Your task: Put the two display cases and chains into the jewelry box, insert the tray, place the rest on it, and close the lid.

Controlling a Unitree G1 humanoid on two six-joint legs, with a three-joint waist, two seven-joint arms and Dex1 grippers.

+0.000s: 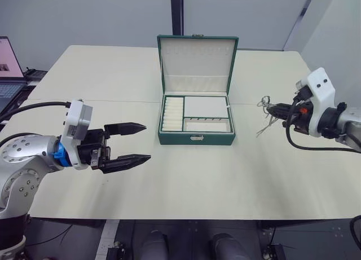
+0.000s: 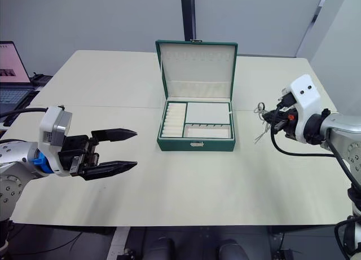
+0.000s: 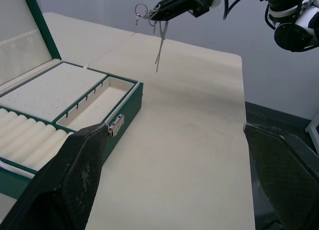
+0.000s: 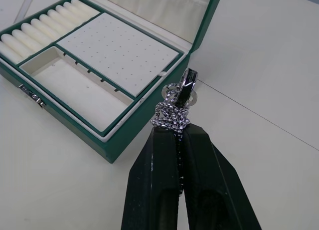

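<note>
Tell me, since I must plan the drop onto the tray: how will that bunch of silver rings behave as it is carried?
Probably floppy: the bunch of silver rings dangles in loose strands below the shut right end effector. It looks light, held by a mere fingertip pinch. It may swing and land in a heap on the tray, so lower it slowly.

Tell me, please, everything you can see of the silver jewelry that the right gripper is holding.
The silver jewelry is a small shiny bunch of linked metal rings with a thin strand hanging loose beneath it. It is pinched between the shut black fingers of the right gripper, held in the air above the table, to the right of the open jewelry box and touching nothing else.
</note>
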